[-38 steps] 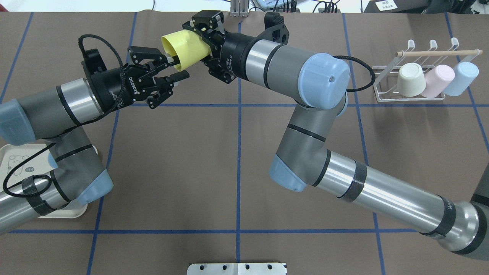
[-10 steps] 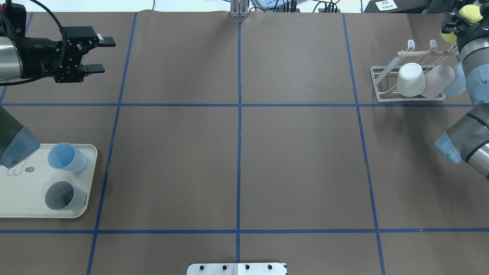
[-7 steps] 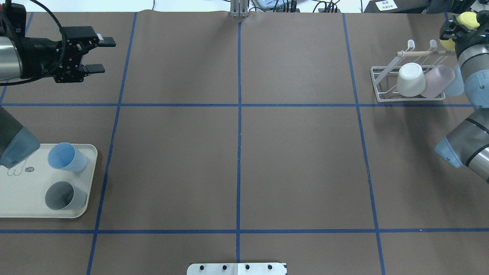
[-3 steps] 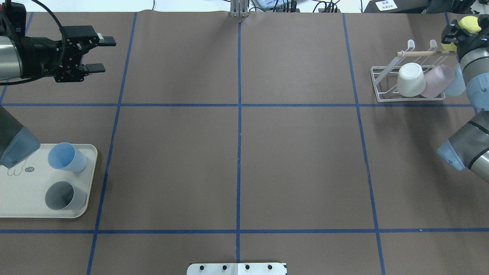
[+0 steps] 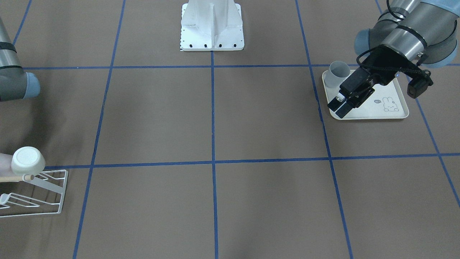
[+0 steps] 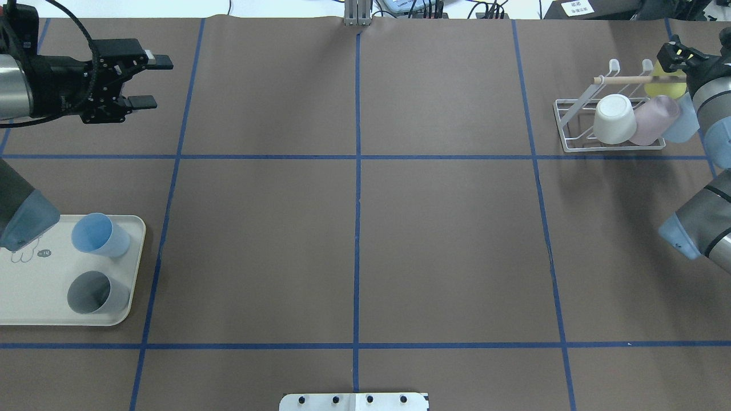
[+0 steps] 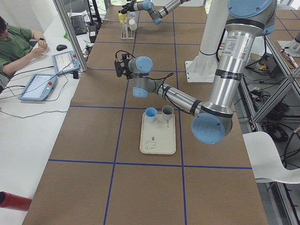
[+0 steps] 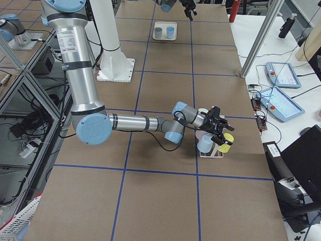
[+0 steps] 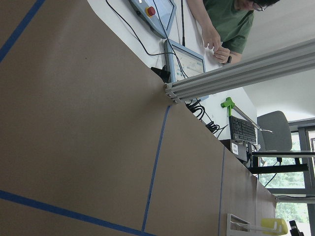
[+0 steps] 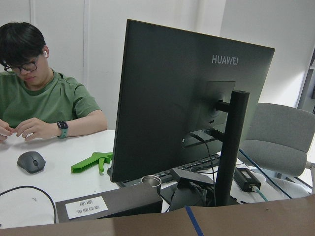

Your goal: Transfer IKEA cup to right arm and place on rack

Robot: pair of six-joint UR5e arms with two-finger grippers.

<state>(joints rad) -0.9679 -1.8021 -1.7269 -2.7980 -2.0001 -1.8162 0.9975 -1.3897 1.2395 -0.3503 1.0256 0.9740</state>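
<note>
The right claw (image 6: 675,59) is wide open and has let go of the yellow cup (image 6: 665,87); in the overhead view the cup is hanging at about 7 o'clock from the claw, on the rack (image 6: 573,127) at its 1 o'clock corner. The left claw (image 6: 161,83) is waiting far off at 9 o'clock, wide open and empty.

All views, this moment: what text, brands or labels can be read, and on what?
"HUAWEI": back of the black monitor, right wrist view.
White label below the monitor: too blurred to read.
White sign beyond the table's far edge, overhead view: too small.
Small mark by the rabbit on the tray: too small.
</note>
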